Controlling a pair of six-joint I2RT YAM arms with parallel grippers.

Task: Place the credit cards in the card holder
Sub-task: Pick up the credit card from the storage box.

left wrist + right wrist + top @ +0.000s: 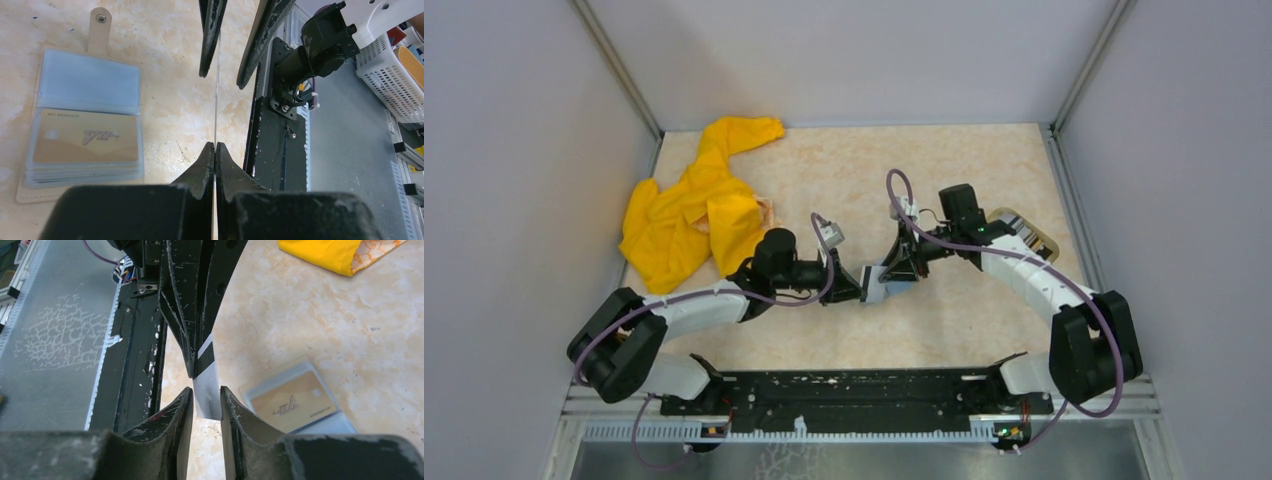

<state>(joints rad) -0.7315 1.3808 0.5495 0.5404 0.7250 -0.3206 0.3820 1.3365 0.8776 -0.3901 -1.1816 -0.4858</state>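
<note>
The card holder [85, 125] lies open on the marble tabletop, tan outside with clear blue-grey slots. A gold card [85, 137] sits in one of its slots; the right wrist view shows the holder [295, 400] too. My left gripper [215, 145] is shut on a thin silvery credit card [216, 100] seen edge-on, held above the table beside the holder. My right gripper [206, 392] faces it from the other side. Its jaws stand narrowly apart around the free end of the credit card [206, 385], which has a dark stripe. Both grippers meet mid-table [874, 283].
A yellow cloth [694, 210] lies bunched at the back left. An oval dish [1029, 235] sits partly under the right arm. The black base rail [864, 390] runs along the near edge. A white basket [395, 80] stands off the table.
</note>
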